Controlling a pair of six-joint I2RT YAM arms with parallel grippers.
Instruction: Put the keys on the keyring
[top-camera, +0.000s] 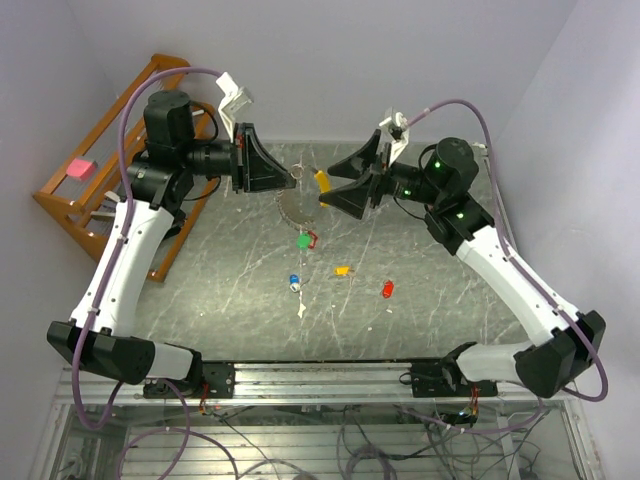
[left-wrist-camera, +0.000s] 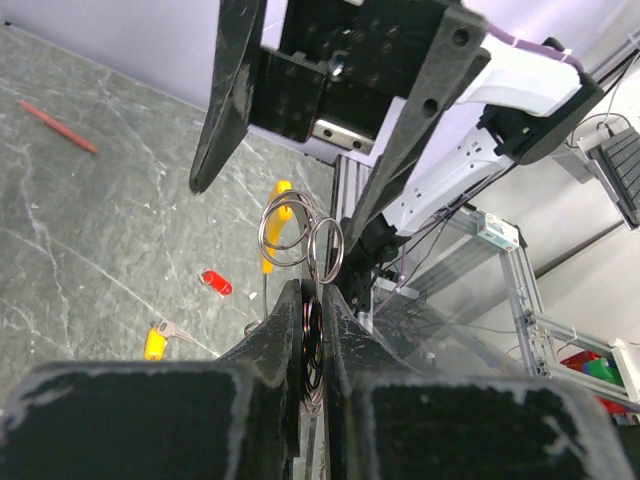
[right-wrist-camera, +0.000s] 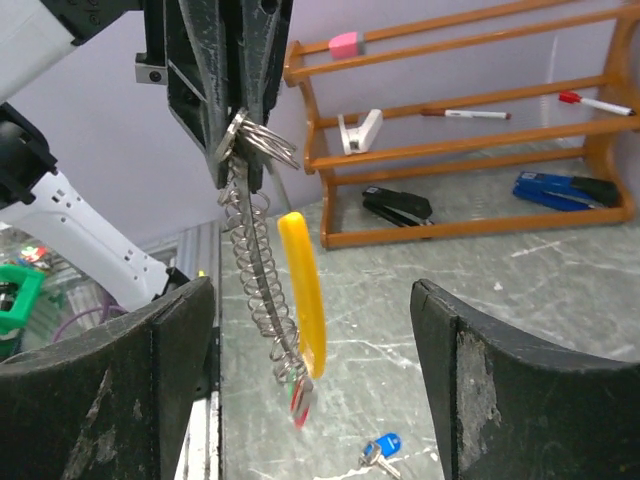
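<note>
Two split loops of the keyring (right-wrist-camera: 258, 140) are poking out of the L gripper (right-wrist-camera: 232, 100), which is pinching them flat, jaws closed on the ring. It's holding them mid-air in the upper centre of the top view. Below the loops a coiled chain (right-wrist-camera: 257, 262) is hanging w/ the banana (right-wrist-camera: 303, 290) beside it. Something red and green is dangling at the chain's end, too blurred to name.

R gripper (top-camera: 338, 181) is facing it from the right, jaws standing wide and gripping nothing. In its wrist view, banana and chain are sitting btw its fingers.

Keys are lying on the table (top-camera: 220, 290), lower in the frame: blue (top-camera: 294, 281), yellow (top-camera: 342, 270), red (top-camera: 387, 289). Green (top-camera: 302, 240) is right under the chain; it's hanging.

Step in hand, prob.: R is lining up a second hold on the ring. To do it well, close on the banana or low chain, apart from L's fingertips, so the loops aren't getting covered. Go slow: the chain is hanging loose and could slip sideways out of the jaws.
</note>
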